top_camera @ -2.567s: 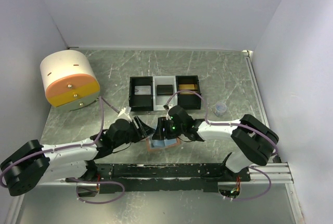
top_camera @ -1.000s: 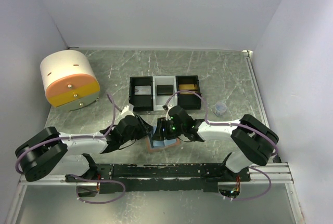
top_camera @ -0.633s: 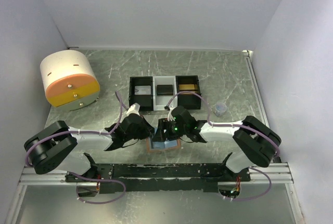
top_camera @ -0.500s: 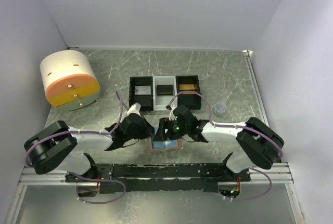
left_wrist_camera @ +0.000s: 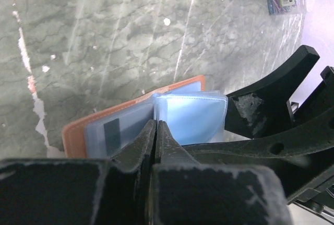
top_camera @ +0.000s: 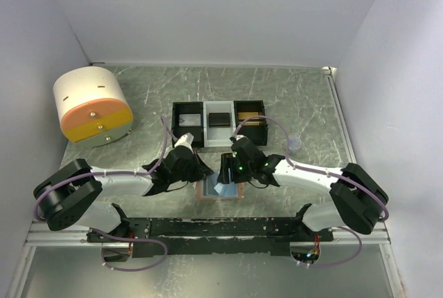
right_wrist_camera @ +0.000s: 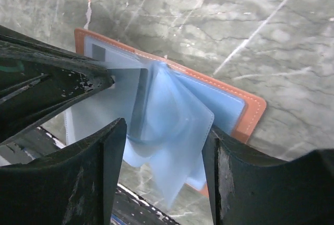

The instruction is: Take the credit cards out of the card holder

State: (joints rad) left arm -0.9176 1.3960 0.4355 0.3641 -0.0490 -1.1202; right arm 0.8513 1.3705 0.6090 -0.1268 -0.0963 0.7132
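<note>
On the table (top_camera: 311,104) the card holder (top_camera: 220,191) lies open at the near edge, its long axis left to right, between both arms. The left gripper (left_wrist_camera: 155,127) is closed on one blue sleeve (right_wrist_camera: 125,89). The right gripper (right_wrist_camera: 163,141) (probably the one to pull) stands open astride the fanned sleeves.

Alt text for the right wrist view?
An open salmon-orange card holder lies on the marbled table, its light blue sleeves fanned up between the open jaws of the right gripper. The shut left gripper pinches one sleeve's edge.
</note>
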